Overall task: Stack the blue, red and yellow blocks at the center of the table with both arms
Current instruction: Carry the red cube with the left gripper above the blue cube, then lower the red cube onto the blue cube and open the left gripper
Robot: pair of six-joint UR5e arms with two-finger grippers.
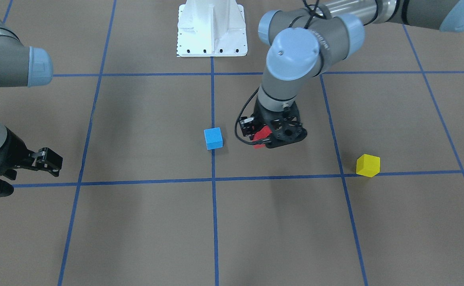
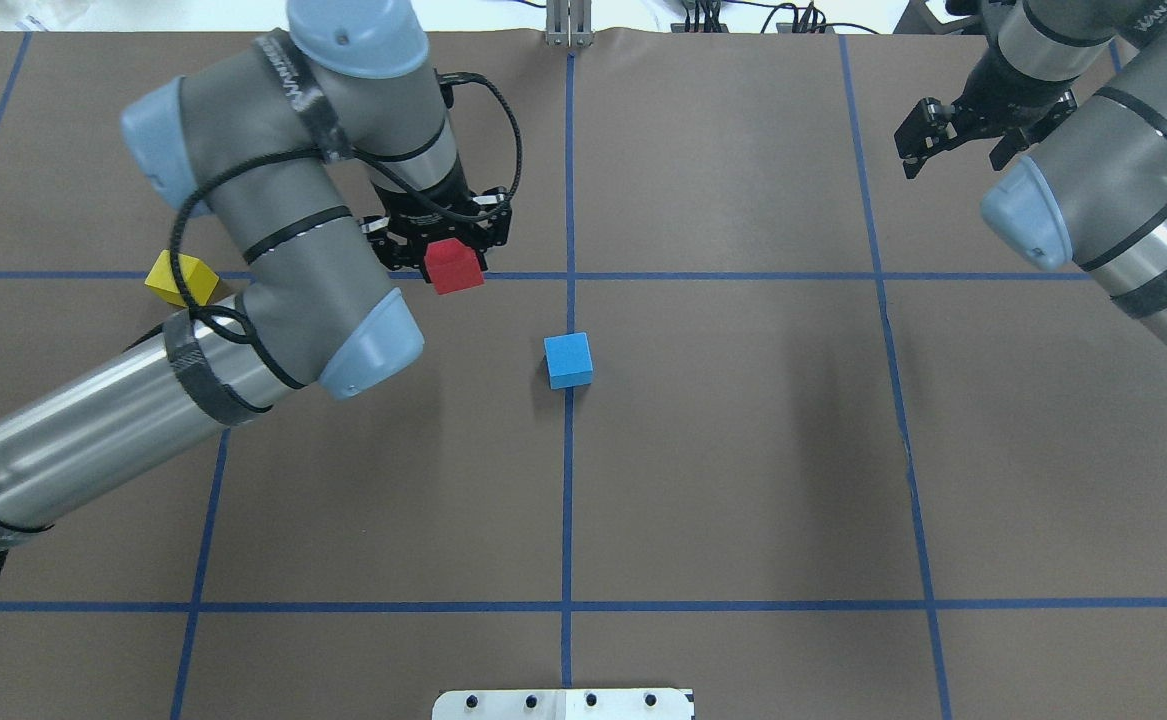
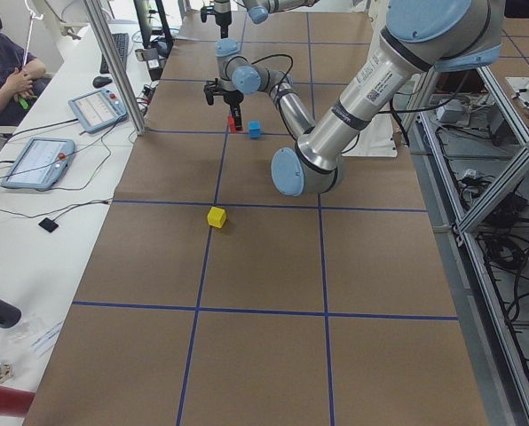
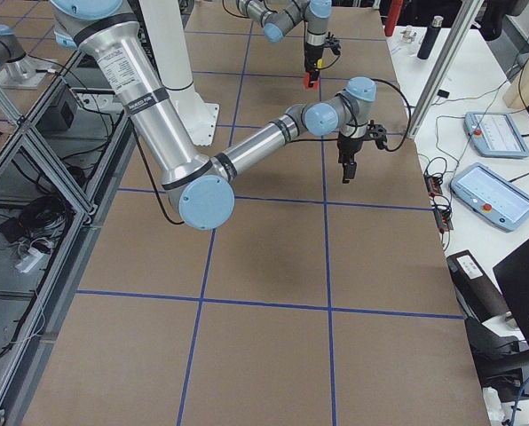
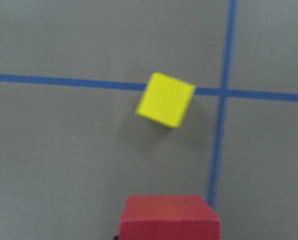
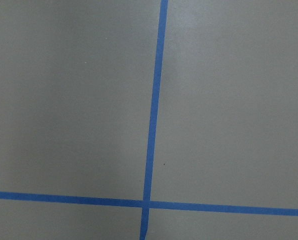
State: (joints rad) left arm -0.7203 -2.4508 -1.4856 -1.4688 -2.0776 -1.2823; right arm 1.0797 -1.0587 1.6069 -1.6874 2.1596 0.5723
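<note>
The left gripper [image 2: 451,250] was closed on the red block [image 2: 455,266], its 2 fingers pressed to opposite faces, pointing down at the table [image 2: 743,450]. Being a cube, the red block had no long axis; it sat slightly turned against the grid. It was held well clear of the table.

The blue block [image 2: 568,360] lay flat near this gripper, on its centre-facing side, on a tape line [image 2: 568,500], with edges almost square to the grid. Only bare table showed between them. The yellow block [image 1: 368,165] lay well apart on the gripper's opposite side, turned cornerwise to the grid and touching a tape line beside a crossing; the left arm's elbow hung partly over it in the overhead view.

The right gripper [image 2: 953,140] hung far off toward the table's end, jaws spread and holding nothing, with bare gridded table beneath.
</note>
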